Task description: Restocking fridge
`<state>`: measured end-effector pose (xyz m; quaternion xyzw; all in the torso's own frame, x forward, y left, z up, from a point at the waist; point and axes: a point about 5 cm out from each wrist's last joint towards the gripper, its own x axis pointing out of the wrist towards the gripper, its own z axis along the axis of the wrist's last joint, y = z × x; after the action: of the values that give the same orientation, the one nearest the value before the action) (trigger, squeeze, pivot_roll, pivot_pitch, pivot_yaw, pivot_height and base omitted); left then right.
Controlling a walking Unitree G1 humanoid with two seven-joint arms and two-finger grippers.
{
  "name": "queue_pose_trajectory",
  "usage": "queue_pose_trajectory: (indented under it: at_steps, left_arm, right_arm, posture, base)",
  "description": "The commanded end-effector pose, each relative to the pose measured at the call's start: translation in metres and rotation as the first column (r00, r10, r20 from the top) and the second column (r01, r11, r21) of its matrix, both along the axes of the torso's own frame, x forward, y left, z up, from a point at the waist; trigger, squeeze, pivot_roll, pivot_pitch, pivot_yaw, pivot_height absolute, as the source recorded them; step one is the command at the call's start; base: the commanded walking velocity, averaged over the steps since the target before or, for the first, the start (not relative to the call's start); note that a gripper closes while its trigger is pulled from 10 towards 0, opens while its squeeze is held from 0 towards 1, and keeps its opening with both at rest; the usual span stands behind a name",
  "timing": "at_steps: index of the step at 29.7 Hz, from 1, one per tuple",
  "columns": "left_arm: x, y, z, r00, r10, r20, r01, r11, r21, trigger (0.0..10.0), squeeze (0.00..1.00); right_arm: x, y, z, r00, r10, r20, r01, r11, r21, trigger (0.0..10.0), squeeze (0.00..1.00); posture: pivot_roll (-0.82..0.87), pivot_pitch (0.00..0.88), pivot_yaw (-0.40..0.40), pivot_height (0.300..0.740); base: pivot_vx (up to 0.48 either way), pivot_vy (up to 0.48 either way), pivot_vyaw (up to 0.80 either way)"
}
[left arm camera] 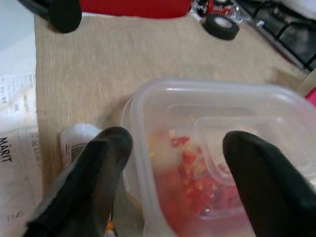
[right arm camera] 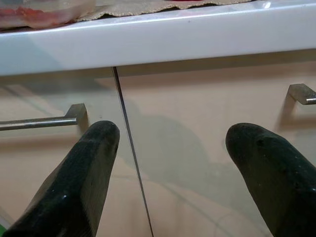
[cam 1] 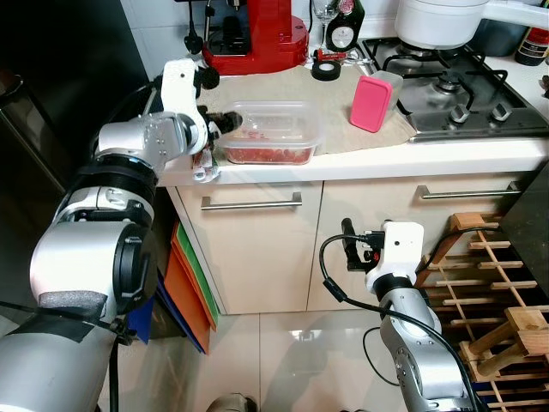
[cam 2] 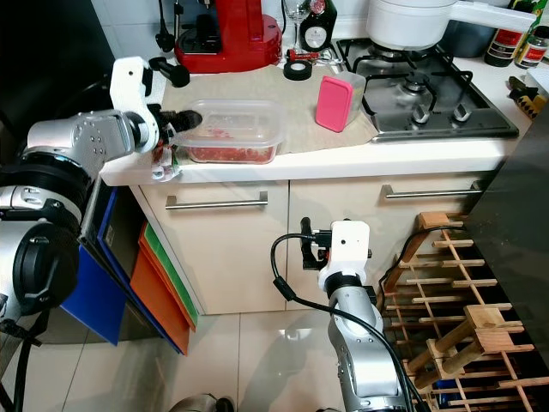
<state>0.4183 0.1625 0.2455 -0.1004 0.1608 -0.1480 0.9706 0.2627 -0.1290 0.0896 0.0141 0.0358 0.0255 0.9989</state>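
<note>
Left eye view: a clear plastic container (cam 1: 270, 133) with red food inside sits on a beige mat (cam 1: 292, 94) near the front edge of the counter (cam 1: 429, 159), toward its left corner. The left gripper (cam 1: 225, 122) is at the container's left end, its silver arm bent and raised to counter height, reaching in from the left. A pink box (cam 1: 371, 103) stands on the mat's right part, beside the gas hob (cam 1: 455, 99); a red appliance (cam 1: 257, 34) sits at the back edge. The right gripper (cam 1: 353, 245) hangs low in front of the cabinet doors (cam 1: 257, 249), arm pointing up from below.

Right eye view: the same layout; the left fingers meet the container's left end.

Left wrist view: the two black fingers (left arm camera: 94, 177) are spread wide, one outside the container's corner, the other over its lid. Nothing is clamped. A small white tube (left arm camera: 74, 140) lies just beside the outer finger.

Right wrist view: the right fingers (right arm camera: 84, 177) stand wide apart, holding nothing, facing the cabinet doors below the counter's edge.
</note>
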Motion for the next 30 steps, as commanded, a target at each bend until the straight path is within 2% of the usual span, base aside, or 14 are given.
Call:
queue_pose_trajectory:
  at_steps: [1,6,13,16,17,18,19,20,21,22,23,25,27,30]
  left_arm:
    - [0.002,-0.003,0.011,0.999,-0.005,0.033,0.006,1.0,-0.022,0.0,0.0]
    - [0.002,-0.003,0.013,0.999,-0.009,0.034,0.011,0.998,-0.064,0.0,0.0]
    - [0.001,0.008,0.002,0.999,0.041,0.006,-0.041,0.996,-0.081,0.0,0.0]
    - [0.001,0.01,0.002,0.998,0.055,0.017,-0.054,0.994,-0.091,0.0,0.0]
    - [0.001,0.014,0.004,0.996,0.065,0.057,-0.06,0.995,-0.076,0.0,0.0]
    - [0.002,0.018,0.01,0.989,0.079,0.125,-0.075,0.996,-0.04,3.4,0.0]
    - [0.002,0.018,0.01,0.989,0.079,0.125,-0.075,0.996,-0.04,3.4,0.0]
    - [0.002,0.02,0.014,0.983,0.075,0.169,-0.074,0.997,-0.009,10.0,0.0]
    - [0.001,0.021,0.027,0.958,0.058,0.28,-0.065,0.998,0.016,10.0,0.44]
    - [0.001,0.021,0.027,0.958,0.058,0.28,-0.065,0.998,0.016,10.0,0.44]
    - [0.0,0.022,0.034,0.936,0.052,0.349,-0.074,0.996,0.049,10.0,1.0]
    - [-0.009,0.021,0.052,0.864,0.031,0.502,-0.079,0.994,0.075,10.0,1.0]
    - [-0.02,0.019,0.063,0.798,0.016,0.602,-0.074,0.995,0.071,10.0,1.0]
    - [-0.032,0.022,0.064,0.756,0.002,0.655,-0.081,0.993,0.089,10.0,1.0]
  right_arm:
    - [-0.002,0.001,0.002,1.0,-0.004,-0.002,0.004,1.0,-0.011,10.0,0.0]
    - [-0.002,0.001,0.001,1.0,-0.004,-0.006,0.004,1.0,-0.011,10.0,0.0]
    - [-0.002,0.001,0.0,1.0,-0.004,-0.013,0.004,1.0,-0.01,10.0,0.0]
    - [-0.002,0.001,0.0,1.0,-0.003,-0.014,0.003,1.0,-0.011,10.0,0.0]
    - [-0.002,0.001,0.0,1.0,-0.004,-0.015,0.004,1.0,-0.011,10.0,0.0]
    - [-0.001,0.0,0.001,1.0,-0.007,-0.012,0.007,1.0,-0.012,10.0,0.0]
    - [-0.001,0.0,0.001,1.0,-0.007,-0.012,0.007,1.0,-0.012,10.0,0.0]
    - [0.0,0.0,0.001,1.0,-0.01,-0.008,0.01,1.0,-0.013,10.0,0.0]
    - [0.002,-0.003,0.005,1.0,-0.019,0.009,0.019,1.0,-0.013,10.0,0.0]
    - [0.002,-0.003,0.005,1.0,-0.019,0.009,0.019,1.0,-0.013,10.0,0.0]
    - [0.003,-0.004,0.008,0.999,-0.026,0.023,0.026,1.0,-0.013,10.0,0.0]
    - [0.007,-0.01,0.017,0.997,-0.045,0.067,0.046,0.999,-0.012,10.0,0.0]
    - [0.012,-0.017,0.023,0.994,-0.055,0.097,0.057,0.998,-0.02,10.0,0.0]
    - [0.018,-0.021,0.027,0.992,-0.051,0.112,0.055,0.998,-0.032,10.0,0.0]
  posture:
    - [0.03,0.047,0.106,0.74]
    - [0.03,0.048,0.106,0.74]
    - [0.03,0.057,0.108,0.74]
    - [0.03,0.057,0.108,0.74]
    - [0.02,0.055,0.112,0.74]
    - [0.02,0.052,0.111,0.74]
    - [0.02,0.052,0.111,0.74]
    - [0.01,0.048,0.109,0.74]
    - [0.0,0.036,0.096,0.74]
    - [0.0,0.036,0.096,0.74]
    - [0.0,0.033,0.093,0.74]
    - [0.0,0.015,0.071,0.74]
    - [0.0,0.002,0.055,0.74]
    - [0.01,0.0,0.028,0.74]
  base:
    - [0.0,0.0,0.0]
    - [0.0,0.0,0.0]
    - [0.0,0.0,0.0]
    - [0.0,0.0,0.0]
    - [0.0,0.0,0.0]
    - [0.0,0.0,0.0]
    - [0.0,0.0,0.0]
    - [0.0,0.0,0.0]
    - [0.0,0.0,0.0]
    - [0.0,0.0,0.0]
    - [0.0,0.0,0.0]
    - [0.0,0.0,0.0]
    - [0.0,0.0,0.0]
    - [0.0,0.0,0.0]
